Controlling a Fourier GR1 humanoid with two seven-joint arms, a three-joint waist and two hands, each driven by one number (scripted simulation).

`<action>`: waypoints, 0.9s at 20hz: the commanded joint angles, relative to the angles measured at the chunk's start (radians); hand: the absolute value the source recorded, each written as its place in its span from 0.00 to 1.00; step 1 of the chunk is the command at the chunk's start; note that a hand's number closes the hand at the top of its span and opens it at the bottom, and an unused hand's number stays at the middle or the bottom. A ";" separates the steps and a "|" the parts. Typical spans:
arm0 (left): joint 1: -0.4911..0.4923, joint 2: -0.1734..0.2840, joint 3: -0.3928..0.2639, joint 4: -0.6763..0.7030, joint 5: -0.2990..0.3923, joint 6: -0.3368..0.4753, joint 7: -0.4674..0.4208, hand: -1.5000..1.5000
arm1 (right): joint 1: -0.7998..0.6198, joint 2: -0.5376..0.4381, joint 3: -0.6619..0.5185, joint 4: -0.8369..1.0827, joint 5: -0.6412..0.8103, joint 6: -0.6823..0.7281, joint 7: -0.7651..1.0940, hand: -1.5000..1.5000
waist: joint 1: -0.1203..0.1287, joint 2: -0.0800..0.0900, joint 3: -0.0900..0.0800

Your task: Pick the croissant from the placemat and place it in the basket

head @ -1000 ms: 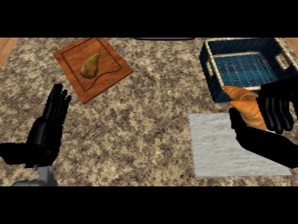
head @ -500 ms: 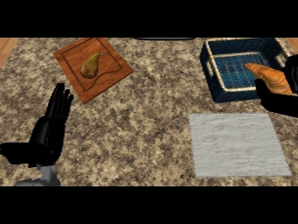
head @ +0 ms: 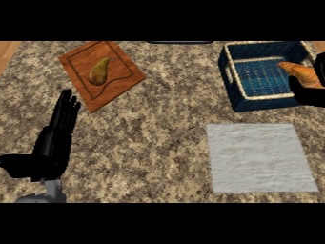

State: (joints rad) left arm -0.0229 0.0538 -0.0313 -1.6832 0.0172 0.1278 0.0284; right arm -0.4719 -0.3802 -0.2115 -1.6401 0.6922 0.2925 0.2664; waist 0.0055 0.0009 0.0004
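The left hand (head: 49, 147) is seen nearest, at the lower left of the counter (head: 157, 119), fingers straight and together, holding nothing. To its right the grey placemat (head: 259, 157) lies bare. Farther off, the croissant (head: 302, 75) is clasped by the curled fingers of the right hand (head: 323, 83) over the blue basket (head: 238, 97), at its right side. A wooden board (head: 119, 86) carrying a pear (head: 98, 71) lies at the far left.
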 commanded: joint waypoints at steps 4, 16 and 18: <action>0.001 0.015 0.026 0.005 0.025 -0.034 0.002 0.50 | -0.004 -0.041 -0.002 0.208 0.044 -0.078 -0.162 1.00 | 0.000 0.000 0.000; 0.070 -0.010 0.009 -0.010 0.003 -0.038 -0.053 0.50 | -0.052 -0.041 -0.046 0.453 0.014 -0.176 -0.280 1.00 | 0.001 0.000 0.000; -0.082 0.005 0.072 0.094 0.026 -0.025 -0.014 0.50 | -0.150 -0.070 -0.064 0.570 0.024 -0.189 -0.280 1.00 | 0.001 0.002 0.000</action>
State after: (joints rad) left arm -0.0196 0.0517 -0.0051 -1.6825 0.0248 0.1042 0.0240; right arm -0.5513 -0.4281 -0.2569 -1.1863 0.7090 0.1304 -0.0009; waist 0.0067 0.0015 0.0003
